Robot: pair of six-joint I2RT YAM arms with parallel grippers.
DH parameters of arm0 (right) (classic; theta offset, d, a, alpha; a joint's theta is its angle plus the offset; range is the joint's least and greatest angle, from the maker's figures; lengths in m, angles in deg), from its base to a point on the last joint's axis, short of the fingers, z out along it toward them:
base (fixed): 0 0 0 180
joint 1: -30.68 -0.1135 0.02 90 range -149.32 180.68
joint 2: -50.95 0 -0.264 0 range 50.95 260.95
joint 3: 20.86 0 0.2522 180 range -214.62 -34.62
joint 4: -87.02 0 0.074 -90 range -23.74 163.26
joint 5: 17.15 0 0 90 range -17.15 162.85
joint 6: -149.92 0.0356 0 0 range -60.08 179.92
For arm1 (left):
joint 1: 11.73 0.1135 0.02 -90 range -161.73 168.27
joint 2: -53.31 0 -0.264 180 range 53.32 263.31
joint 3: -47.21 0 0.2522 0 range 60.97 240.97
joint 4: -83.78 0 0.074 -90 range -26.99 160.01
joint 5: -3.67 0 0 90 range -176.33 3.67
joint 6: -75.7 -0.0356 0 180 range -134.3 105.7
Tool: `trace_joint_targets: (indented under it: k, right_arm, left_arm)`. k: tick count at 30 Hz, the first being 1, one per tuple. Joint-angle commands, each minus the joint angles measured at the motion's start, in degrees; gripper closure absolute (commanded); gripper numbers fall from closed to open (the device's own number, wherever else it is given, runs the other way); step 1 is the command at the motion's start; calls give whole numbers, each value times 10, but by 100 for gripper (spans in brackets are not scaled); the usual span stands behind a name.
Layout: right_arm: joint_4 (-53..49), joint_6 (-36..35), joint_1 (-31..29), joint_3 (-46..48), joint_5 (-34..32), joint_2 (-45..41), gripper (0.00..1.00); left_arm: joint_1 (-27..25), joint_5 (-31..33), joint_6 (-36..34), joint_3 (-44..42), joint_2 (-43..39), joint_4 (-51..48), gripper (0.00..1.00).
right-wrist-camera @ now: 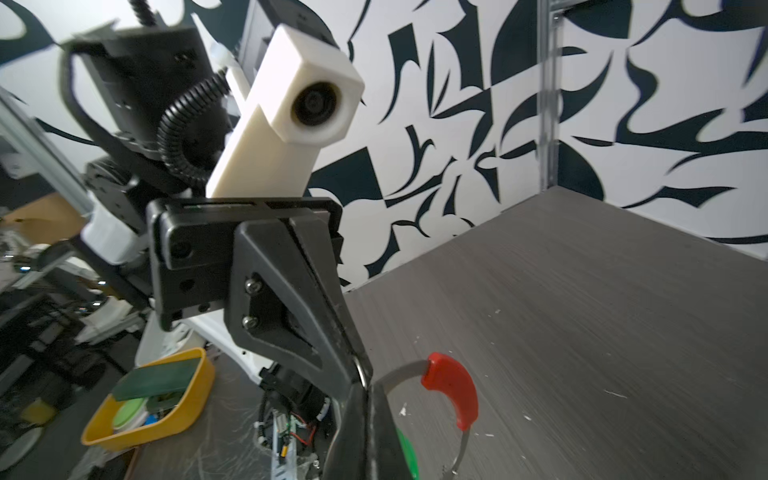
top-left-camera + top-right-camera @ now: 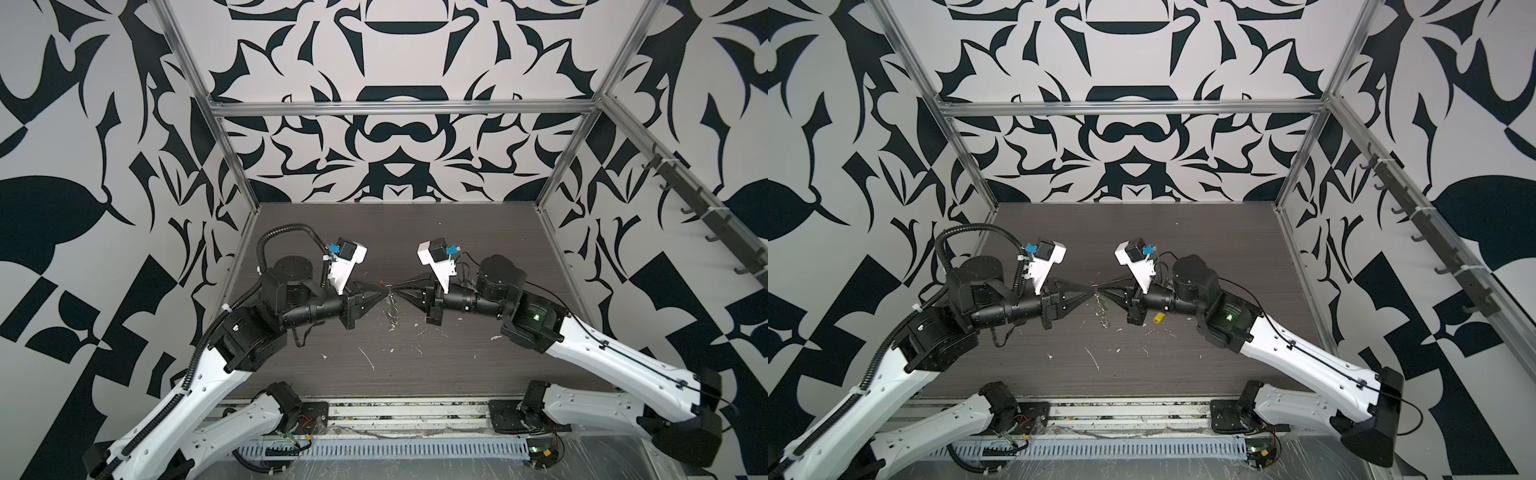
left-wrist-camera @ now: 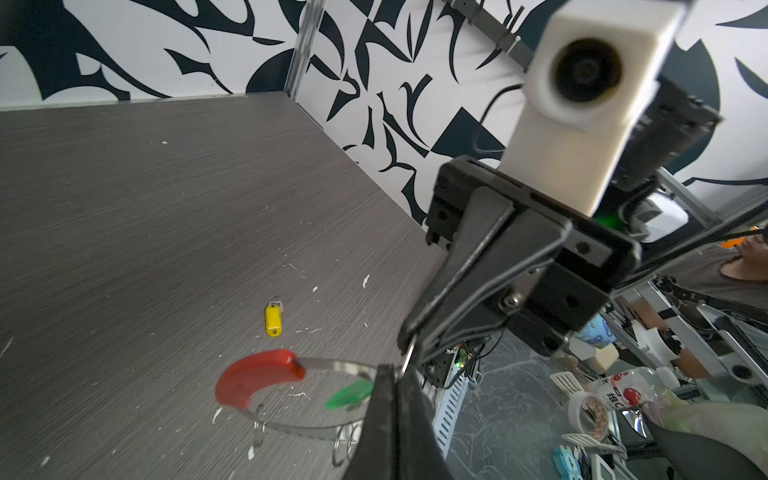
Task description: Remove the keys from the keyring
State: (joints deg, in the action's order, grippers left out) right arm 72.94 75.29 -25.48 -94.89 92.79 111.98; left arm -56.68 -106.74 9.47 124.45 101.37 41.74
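**Top views.** The left gripper [image 2: 385, 293] and right gripper [image 2: 395, 287] are meeting tip to tip over the middle of the table [image 2: 457, 249], each with its jaws pressed together. The keyring [image 2: 390, 309] is hanging below that junction, showing only as thin silver glints. Whether its lowest part is touching the wood cannot be told. In a top view the yellow key [image 2: 1158, 318] is lying loose on the table under the right wrist, apart from the hoop. White flecks [image 2: 368, 357] are littering the surface nearer the arm bases.

**Left wrist view.** The keyring [image 3: 332, 365] is presenting as a flat grey band running into the closed left gripper [image 3: 388, 372]. The red sleeve [image 3: 257, 382] is covering one arc, and small silver rings [image 3: 257, 432] are dangling from another. The green key [image 3: 351, 395] is sitting just beside the left fingers, which are partly hiding it. The right gripper [image 3: 409, 338] is pinching a thin silver ring of the keyring. The yellow key [image 3: 273, 319] is lying detached beyond the hoop.

**Right wrist view.** The left gripper [image 1: 359, 370] is filling the centre and blocking much of the table. The red sleeve [image 1: 453, 390] and green key [image 1: 405, 453] are showing beside the closed right gripper [image 1: 365, 388]. A yellow tray [image 1: 145, 407] is standing beyond the table edge.
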Motion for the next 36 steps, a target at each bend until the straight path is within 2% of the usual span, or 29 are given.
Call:
trace_joint_targets:
  k: [1,4,6,7,10,14,20,25,29,36]
  right_arm:
    - [-36,-83,-35,-23,-91,1,100]
    - [-34,-87,-35,-17,-108,-1,97]
    - [-28,-89,-35,-10,-110,-9,74]
    - [-21,-90,-35,-4,-112,-16,67]
    - [12,-84,-34,21,-127,-45,57]
    - [33,-55,-6,40,-106,-71,56]
    - [114,57,89,72,56,-67,58]
    - [133,82,100,66,125,-39,59]
    - [144,85,99,63,159,-27,59]
    - [159,91,99,69,164,-28,53]
  left_arm:
    - [-1,3,14,3,15,25,100]
    - [-1,4,13,2,11,27,100]
    - [-1,5,11,1,8,27,100]
    - [-1,7,11,0,7,27,100]
    - [-1,5,11,-2,6,27,100]
    - [-1,3,10,-3,4,27,100]
    - [-1,-5,5,-7,-2,31,100]
    - [-1,-6,3,-10,-8,33,100]
    - [-1,2,0,-16,-13,35,100]
    - [-1,13,1,-21,-17,45,100]
